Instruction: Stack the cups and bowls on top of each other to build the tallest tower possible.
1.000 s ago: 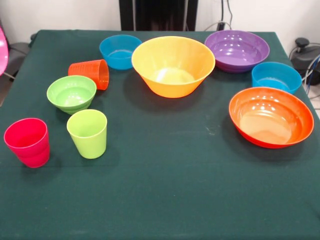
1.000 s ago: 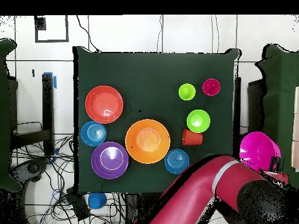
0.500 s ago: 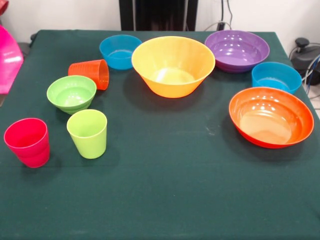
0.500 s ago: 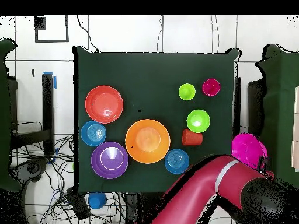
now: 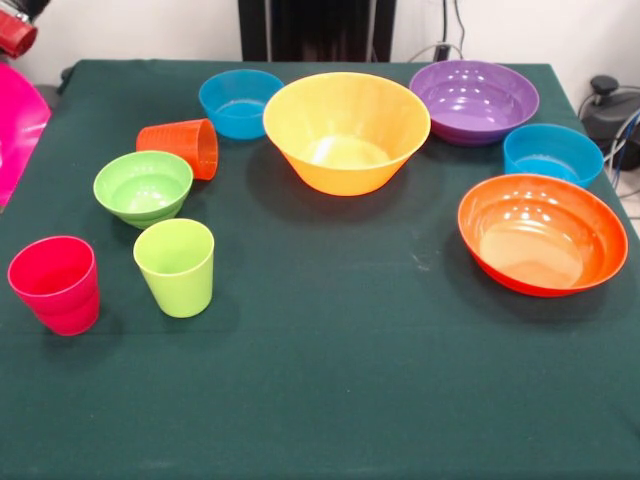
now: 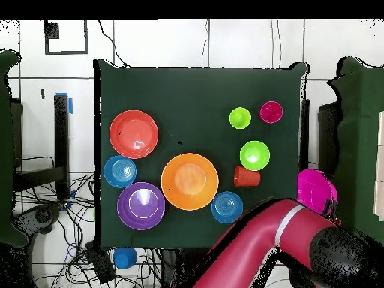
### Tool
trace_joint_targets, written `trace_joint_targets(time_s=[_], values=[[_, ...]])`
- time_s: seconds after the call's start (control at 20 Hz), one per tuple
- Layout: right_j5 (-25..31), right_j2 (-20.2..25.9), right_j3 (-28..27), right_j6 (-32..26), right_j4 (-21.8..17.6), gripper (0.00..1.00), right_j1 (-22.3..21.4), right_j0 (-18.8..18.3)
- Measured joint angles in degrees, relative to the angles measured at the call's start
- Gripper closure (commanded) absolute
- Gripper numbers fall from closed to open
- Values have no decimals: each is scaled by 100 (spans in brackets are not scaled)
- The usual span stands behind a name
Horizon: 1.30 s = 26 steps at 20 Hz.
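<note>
Glossy big pink bowl [image 6: 316, 192] carried off the green surface [image 5: 330, 370] edge, jaws' state hidden, three cups, orange one [image 5: 180, 146] tipped over, six bowls resting unstacked, two blue

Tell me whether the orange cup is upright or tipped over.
Tipped over. The orange cup lies on its side on the table, its mouth facing sideways, beside the small green bowl.

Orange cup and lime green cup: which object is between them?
The small green bowl sits between the orange cup and the lime green cup; the front view shows it.
</note>
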Motion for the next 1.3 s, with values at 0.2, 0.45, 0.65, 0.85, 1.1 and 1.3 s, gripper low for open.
trace_joint_targets(time_s=[0.2,0.45,0.65,0.85,1.1,1.3], values=[[-288,70,485,0,557,100,-1,150],[-636,129,1031,0,1139,100,-4,423],[-885,159,1486,0,1630,100,-5,726],[-985,164,1871,0,2082,100,-5,1035],[-985,175,2062,0,2397,100,81,1226],[-985,223,2088,0,2607,100,229,1264]])
